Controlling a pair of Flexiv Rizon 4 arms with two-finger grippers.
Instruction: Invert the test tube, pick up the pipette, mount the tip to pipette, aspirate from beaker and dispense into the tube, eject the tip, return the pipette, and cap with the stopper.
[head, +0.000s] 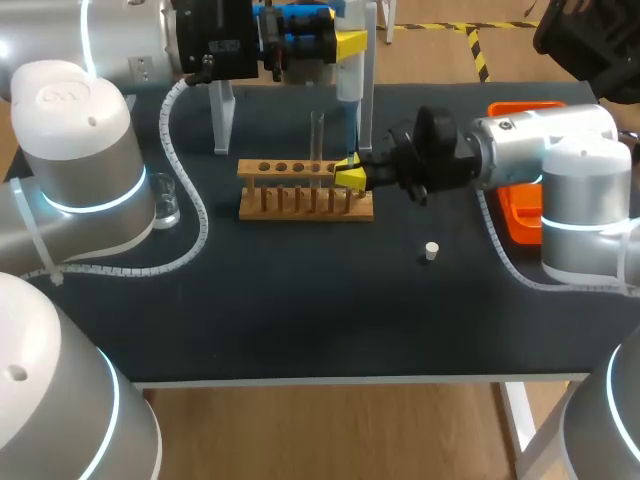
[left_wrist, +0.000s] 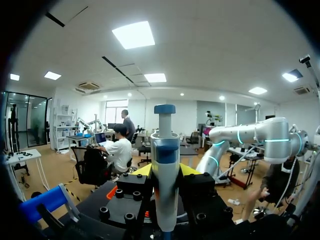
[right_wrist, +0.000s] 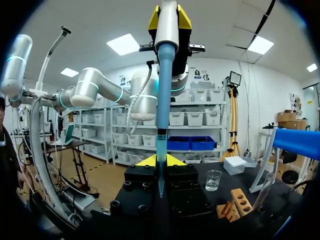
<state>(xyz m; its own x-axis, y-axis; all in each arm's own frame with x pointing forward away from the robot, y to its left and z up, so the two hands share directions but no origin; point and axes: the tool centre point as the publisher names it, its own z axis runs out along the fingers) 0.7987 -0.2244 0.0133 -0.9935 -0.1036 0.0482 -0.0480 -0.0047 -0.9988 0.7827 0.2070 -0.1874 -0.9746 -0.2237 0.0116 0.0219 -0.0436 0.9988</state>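
on the black table (head: 300, 320), a wooden rack (head: 305, 203) mid-surface, a clear test tube (head: 317, 140) upright in it. left gripper (head: 348, 45) clamped on the pipette (head: 351, 95), blue tip (head: 349, 138) between the right gripper's closed fingers. likely risk: tip striking gripper or rack on descent, spilling liquid. beaker (head: 165, 205) well left, stopper (head: 431, 250) loose in front, orange tray (head: 515, 220) partly hidden by the right arm.

one pipette (head: 349, 88), one test tube (head: 317, 135), one beaker (head: 164, 203), one stopper (head: 431, 250), one rack (head: 305, 203), one tray (head: 521, 222)
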